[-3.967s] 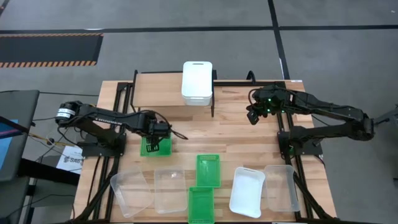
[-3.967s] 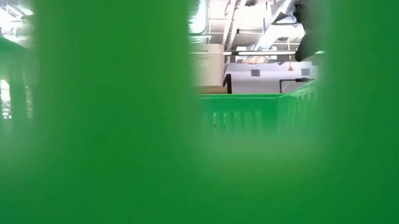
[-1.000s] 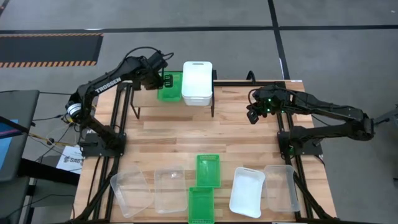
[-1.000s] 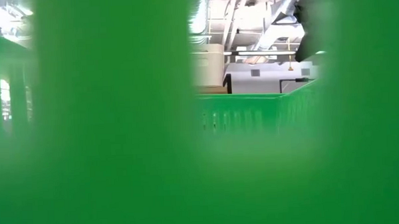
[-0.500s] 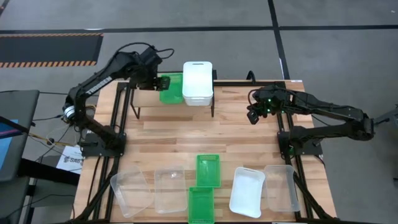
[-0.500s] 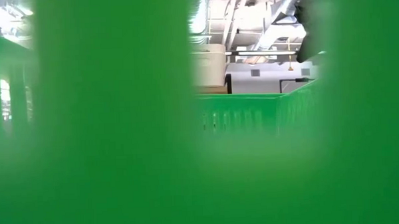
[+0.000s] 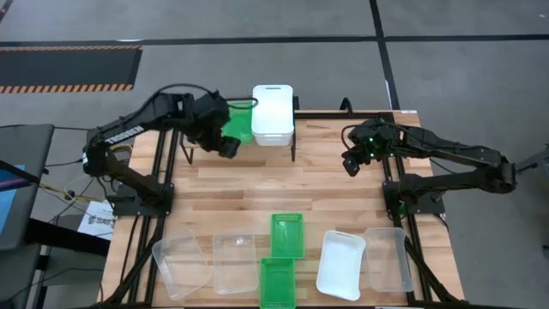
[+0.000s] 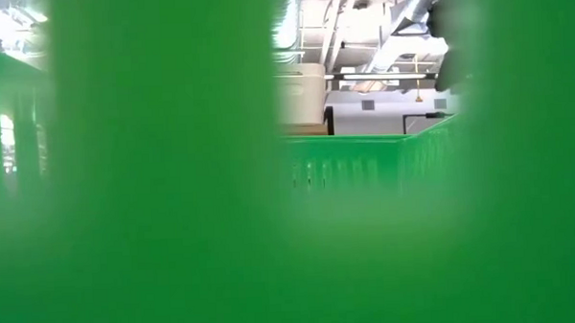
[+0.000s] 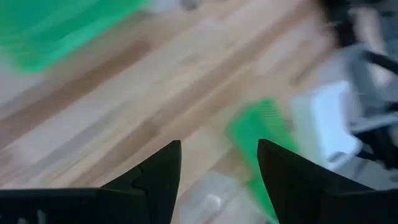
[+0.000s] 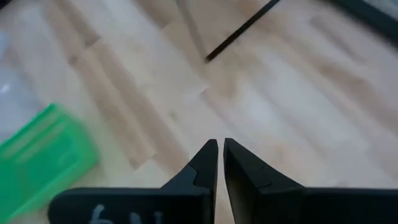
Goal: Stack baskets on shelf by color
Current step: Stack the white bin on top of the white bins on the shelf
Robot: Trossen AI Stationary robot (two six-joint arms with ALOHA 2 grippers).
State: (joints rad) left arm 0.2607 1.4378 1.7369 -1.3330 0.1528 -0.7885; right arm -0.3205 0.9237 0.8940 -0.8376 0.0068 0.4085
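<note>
My left gripper (image 7: 226, 146) (image 9: 217, 149) is open and holds nothing. It hovers just in front of the shelf (image 7: 194, 133), near a green basket (image 7: 239, 127) that sits on the shelf board beside the white basket stack (image 7: 273, 113). My right gripper (image 7: 350, 164) (image 10: 220, 144) is shut and hangs over bare table to the right of the shelf. Near the table's near edge lie two clear baskets (image 7: 182, 266) (image 7: 235, 262), two green baskets (image 7: 287, 234) (image 7: 276, 281), a white one (image 7: 340, 263) and another clear one (image 7: 388, 257).
In the low view a green basket wall (image 8: 164, 185) stands close against the camera and hides nearly everything. Bare plank tabletop (image 7: 283, 184) lies between the shelf and the row of baskets. The shelf's black legs (image 7: 293, 153) stand at the far side.
My left gripper has risen and moved toward the far side, up to the shelf, and let go of the green basket there. The green basket has gone from the table onto the shelf beside the white stack. The right arm has just begun to move.
</note>
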